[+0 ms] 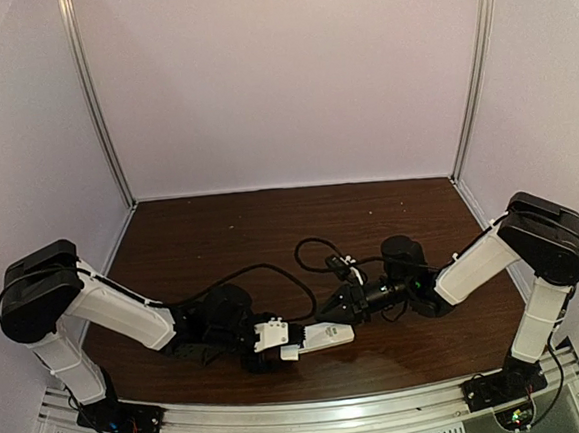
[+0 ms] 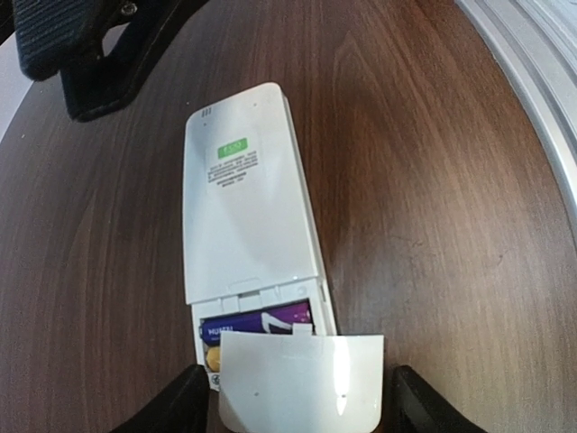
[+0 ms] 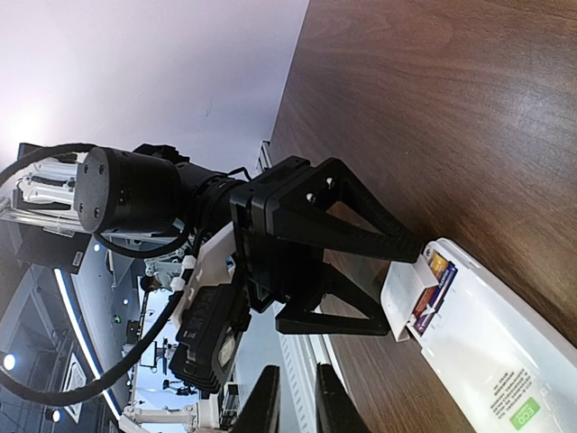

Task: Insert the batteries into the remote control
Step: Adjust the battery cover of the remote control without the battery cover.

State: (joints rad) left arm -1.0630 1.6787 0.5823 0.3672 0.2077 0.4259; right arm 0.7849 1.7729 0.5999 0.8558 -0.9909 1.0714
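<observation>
The white remote control lies back side up on the table, its battery bay open at the near end. The purple battery lies in the bay, and the orange battery shows just behind it. My left gripper is shut on the plain white cover and holds it tilted over the open bay. My right gripper is shut and empty, hovering just beyond the remote's far end; its fingers show in the left wrist view. In the top view the remote lies between the left gripper and the right gripper.
The dark wooden table is walled in by white panels at the back and sides. A metal rail runs along the near edge. Black cables loop over the table behind the grippers.
</observation>
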